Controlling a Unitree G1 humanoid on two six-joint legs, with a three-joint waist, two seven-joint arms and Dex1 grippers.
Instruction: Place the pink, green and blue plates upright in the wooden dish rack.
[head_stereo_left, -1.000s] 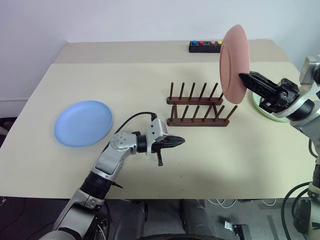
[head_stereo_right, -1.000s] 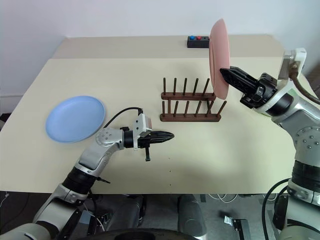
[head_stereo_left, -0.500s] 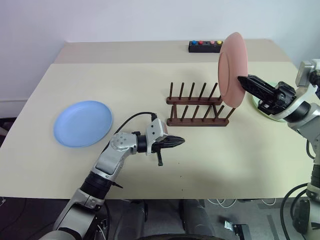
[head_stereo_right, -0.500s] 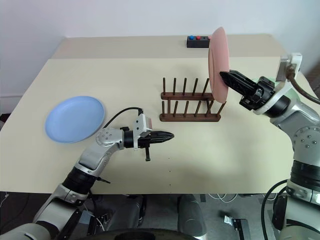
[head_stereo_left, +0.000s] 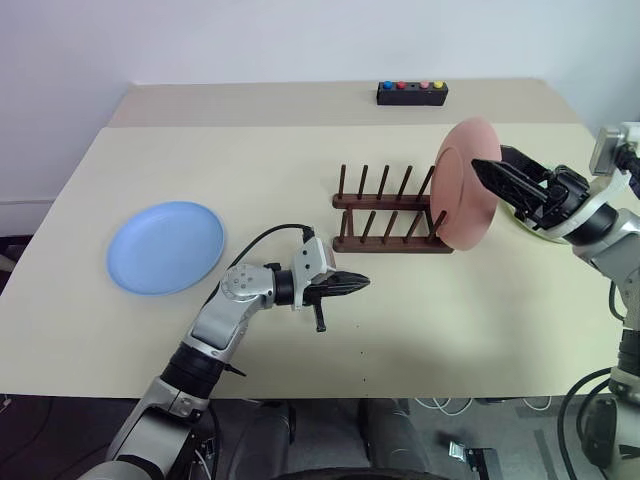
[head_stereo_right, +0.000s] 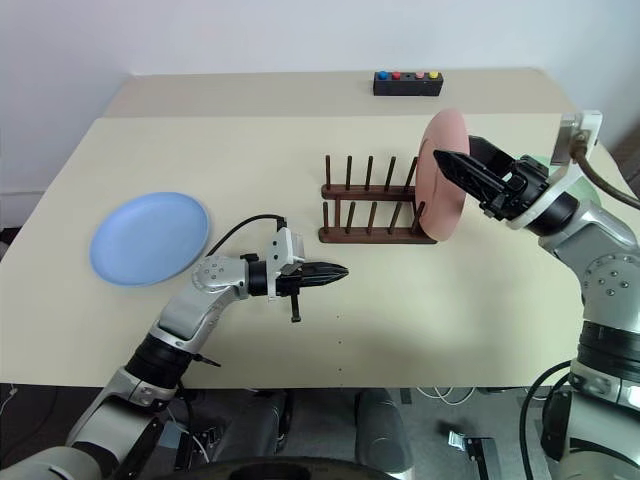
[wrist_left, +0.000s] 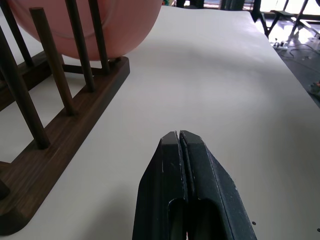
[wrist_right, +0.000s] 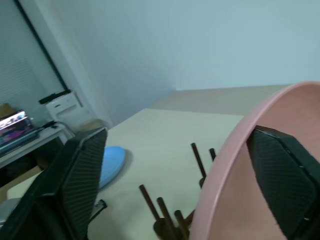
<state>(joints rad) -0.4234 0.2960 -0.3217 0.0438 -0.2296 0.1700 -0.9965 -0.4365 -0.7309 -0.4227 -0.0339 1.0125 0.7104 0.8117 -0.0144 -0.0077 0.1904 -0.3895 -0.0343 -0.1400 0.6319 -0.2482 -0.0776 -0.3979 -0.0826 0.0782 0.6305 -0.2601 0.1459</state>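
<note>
Pink plate (head_stereo_left: 466, 183) stands at the rack's (head_stereo_left: 390, 215) right end, apparently slotted; right fingers (head_stereo_right: 470, 172) wide, releasing. Left fingers (head_stereo_left: 355, 284) closed, empty. Next: fetch green plate (head_stereo_left: 166, 246).

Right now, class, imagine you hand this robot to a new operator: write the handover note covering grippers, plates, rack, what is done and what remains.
Right gripper: jaws open around the salmon pink round plate, which stands upright at the right end of the dark brown wooden dish rack.
Left gripper: shut, empty, hanging over the table in front of the rack.
Light blue round plate: flat on the table, far left.
Pale green plate: edge showing behind the right gripper.
Done: pink plate in the rack.
Left: withdraw the right gripper, rack the green and blue plates.
</note>
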